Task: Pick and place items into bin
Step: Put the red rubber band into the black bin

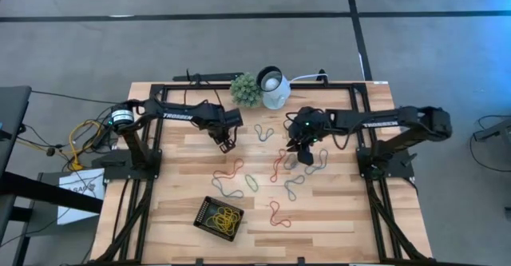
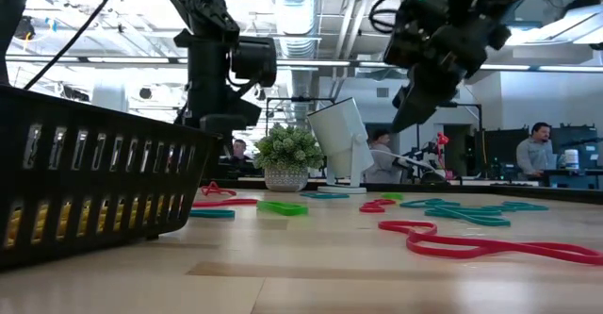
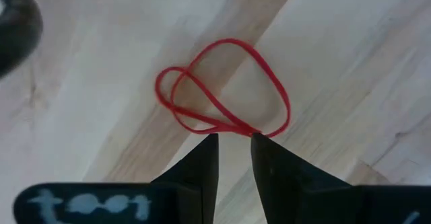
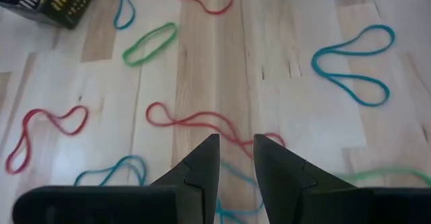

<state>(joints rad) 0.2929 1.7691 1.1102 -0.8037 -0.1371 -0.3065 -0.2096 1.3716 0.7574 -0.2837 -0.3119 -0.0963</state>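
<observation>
Your left gripper (image 3: 234, 143) sits low over a red band (image 3: 222, 89), its fingers drawn close with only a narrow gap, the band's near strand right at the tips; whether it is pinched yet, I cannot tell. The loop stretches away toward 12 o'clock from the tips, its long axis running roughly 10 to 4. The bin (image 1: 219, 217), already holding yellow bands, lies toward 6 o'clock of that gripper in the high view. Your right gripper (image 1: 302, 144) hovers above the scattered bands, fingers narrowly apart, holding nothing
</observation>
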